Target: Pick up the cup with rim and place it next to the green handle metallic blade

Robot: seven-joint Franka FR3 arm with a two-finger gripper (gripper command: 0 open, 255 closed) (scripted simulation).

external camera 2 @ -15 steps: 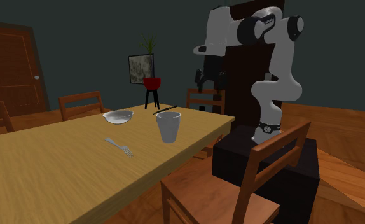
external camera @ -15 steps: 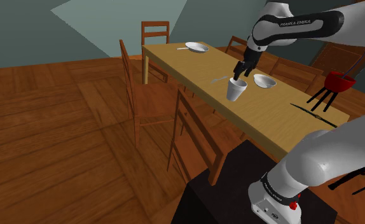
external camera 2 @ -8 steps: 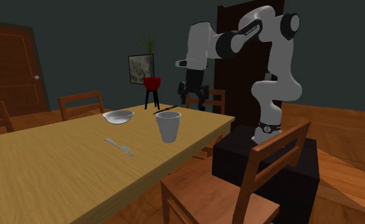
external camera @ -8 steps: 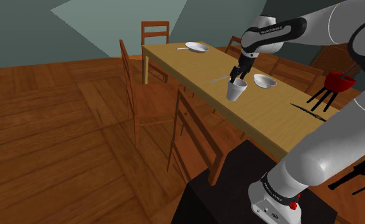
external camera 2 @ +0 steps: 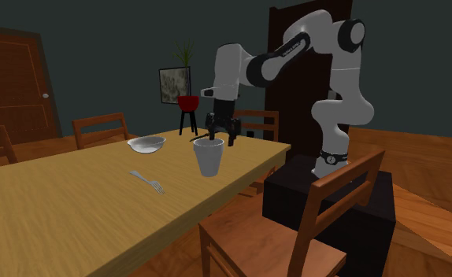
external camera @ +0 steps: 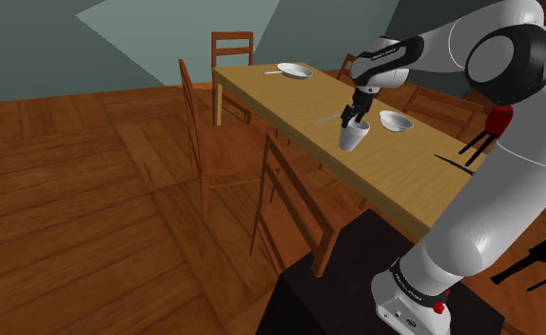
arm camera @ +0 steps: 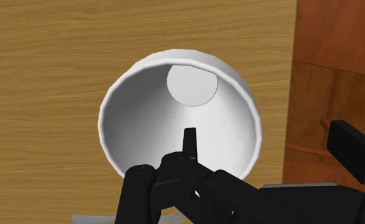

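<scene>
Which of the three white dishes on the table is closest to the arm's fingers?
The tall cup, with the fingers at its rim; the shallow bowl sits beside it, and the plate lies at the table's far end.

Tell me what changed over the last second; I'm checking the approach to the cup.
The gripper swung out over the table and came down to the rim of the white cup. It is open, with one finger inside the cup, and nothing is grasped yet. The cup, bowl and fork stayed where they were.
</scene>
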